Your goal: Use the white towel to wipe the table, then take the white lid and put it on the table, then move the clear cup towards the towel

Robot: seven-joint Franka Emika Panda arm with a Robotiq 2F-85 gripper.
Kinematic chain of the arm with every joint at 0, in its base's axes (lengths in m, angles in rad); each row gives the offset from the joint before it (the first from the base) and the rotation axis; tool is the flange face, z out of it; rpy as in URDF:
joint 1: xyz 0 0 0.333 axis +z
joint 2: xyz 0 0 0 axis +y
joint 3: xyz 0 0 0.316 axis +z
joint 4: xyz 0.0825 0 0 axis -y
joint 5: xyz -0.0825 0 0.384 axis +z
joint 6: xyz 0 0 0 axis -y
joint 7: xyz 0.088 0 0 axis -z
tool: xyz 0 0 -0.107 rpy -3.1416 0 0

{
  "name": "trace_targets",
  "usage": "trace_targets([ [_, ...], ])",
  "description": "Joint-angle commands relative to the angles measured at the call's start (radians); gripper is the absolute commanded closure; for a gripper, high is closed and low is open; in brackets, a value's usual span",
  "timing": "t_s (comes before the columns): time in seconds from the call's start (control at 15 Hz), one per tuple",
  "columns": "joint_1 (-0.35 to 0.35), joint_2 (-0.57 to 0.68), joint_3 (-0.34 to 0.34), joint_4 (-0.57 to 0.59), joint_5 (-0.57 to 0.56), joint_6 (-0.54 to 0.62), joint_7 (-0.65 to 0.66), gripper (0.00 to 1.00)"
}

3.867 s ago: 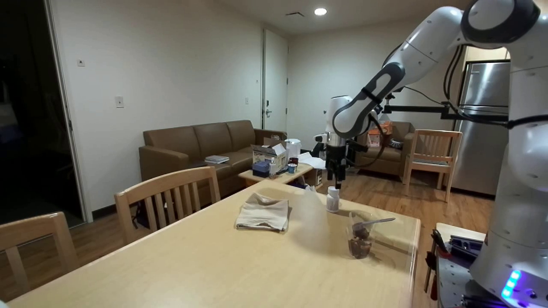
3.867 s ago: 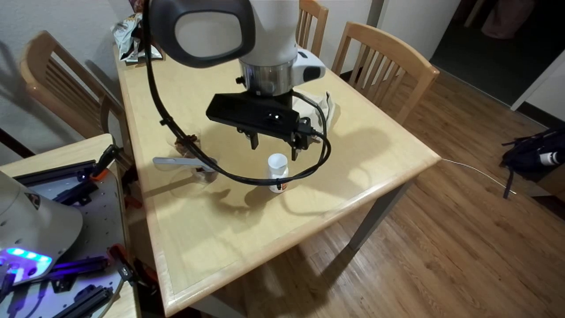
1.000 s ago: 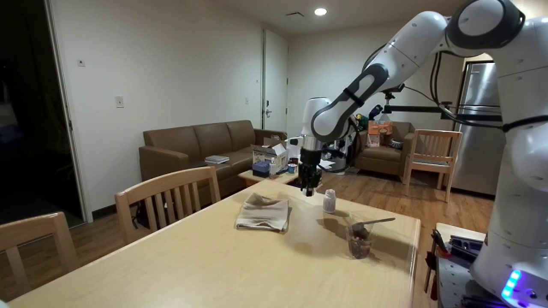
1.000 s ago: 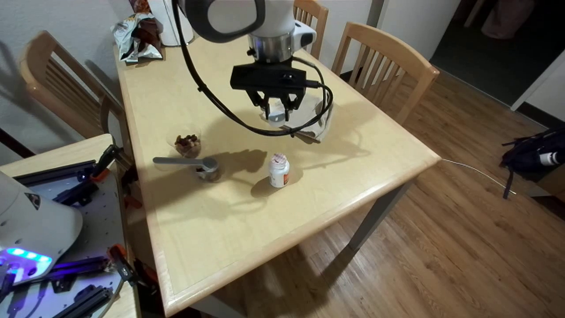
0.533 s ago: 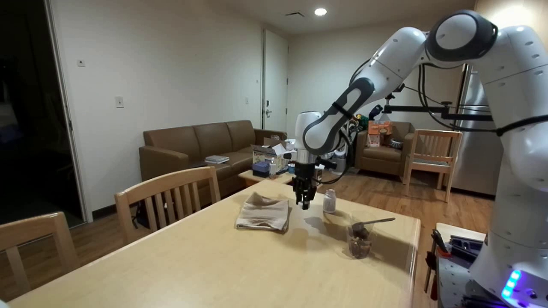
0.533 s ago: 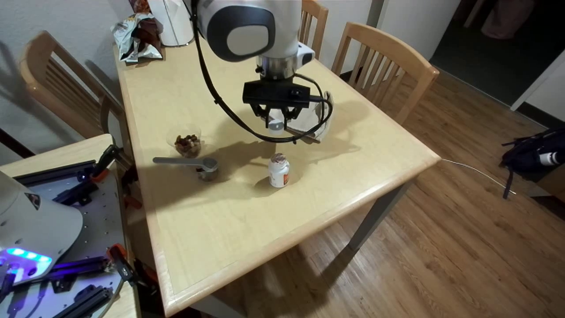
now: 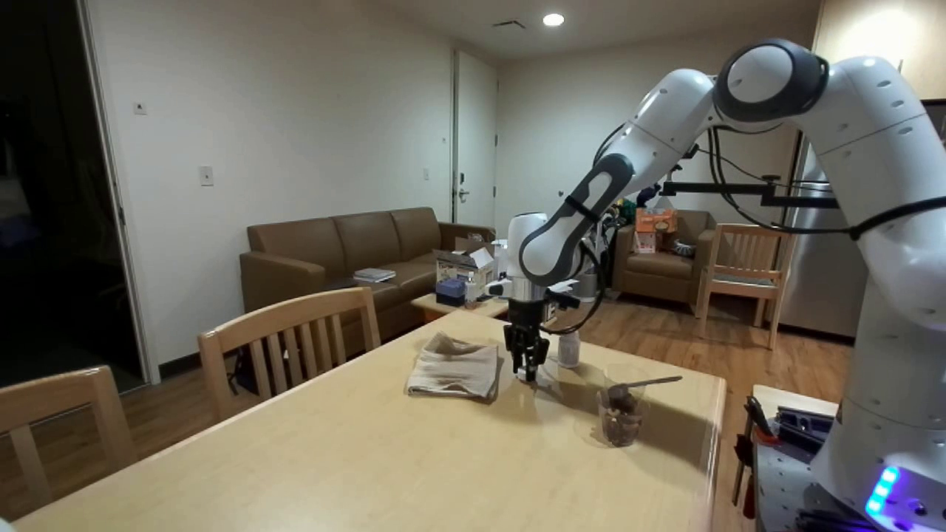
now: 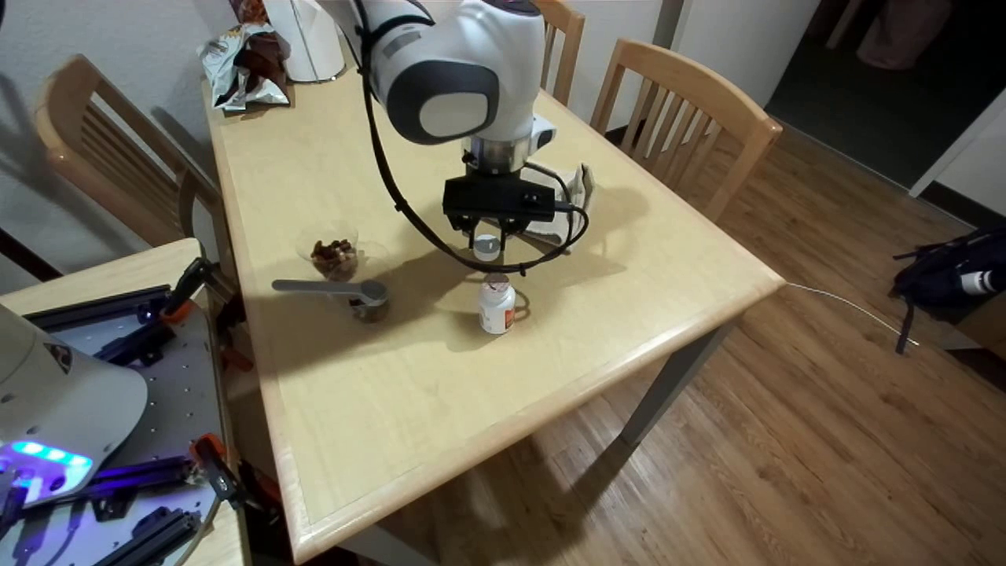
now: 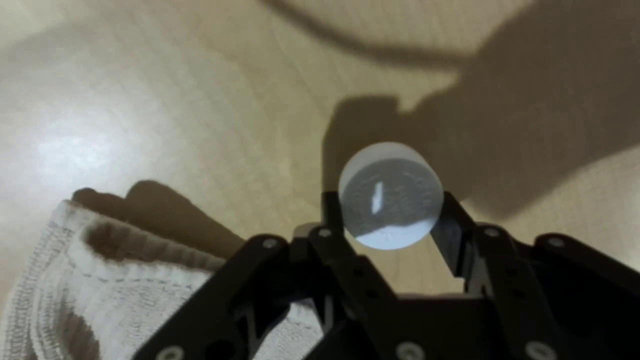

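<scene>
Gripper point(image 9: 391, 215) points down, clamped on white lid point(image 9: 390, 195), fingers point(image 9: 452, 237) touching it on both sides (wrist view). Held low over table point(image 7: 355, 451); can't tell if lid's touching the top.

Brown sofa point(image 7: 355, 255) in bkgd of an ext. view, well apart from table. Table's light tan wood, takes up most of the fg there. Wooden chairs point(image 7: 292, 318) along its sides, both ext. views. Dk blue backpack point(image 8: 955, 271) on wood floor point(image 8: 825, 440), far R of an ext. view. Snack bag point(image 8: 247, 71) at table's end w/ white upright item point(image 8: 310, 43) beside it, top cut off, can't ID.

White towel point(image 7: 454, 369) on table, loosely folded, one corner poking up, near gripper; in wrist view it runs partly behind gripper linkage, apart from lid.

Clear cup point(image 8: 340, 275) w/ brown bits point(image 8: 334, 253), upright on table, well apart from towel. 2nd clear cup point(image 8: 371, 312) just beside; contents too small to make out. Can't tell if the 2 touch, nor which one's the task's.

White bottle point(image 8: 497, 306) upright on table, orange-red patch on label, near lid. Gray scoop point(image 8: 326, 288) lies over 2nd cup, handle sticking out past rim.

Lid's smallest: btwn towel & bottle, round flat face w/ glare spot in wrist view, lettering too blurry to read.
</scene>
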Motion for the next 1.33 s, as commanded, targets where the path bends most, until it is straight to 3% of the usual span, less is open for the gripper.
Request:
trace_targets([
  [0.0,-0.033,0.041,0.028,0.026,0.020,0.003,-0.076,0.77],
  [0.07,-0.034,0.042,0.029,0.029,0.020,0.000,-0.082,0.63],
  [0.13,-0.037,0.043,0.031,0.030,0.022,-0.002,-0.091,0.27],
  [0.27,-0.041,0.045,0.030,0.030,0.022,0.000,-0.094,0.21],
  [0.47,-0.029,0.015,0.020,0.015,0.009,-0.017,-0.073,0.02],
  [1.27,0.050,-0.173,-0.034,-0.058,-0.035,-0.109,0.059,0.00],
])
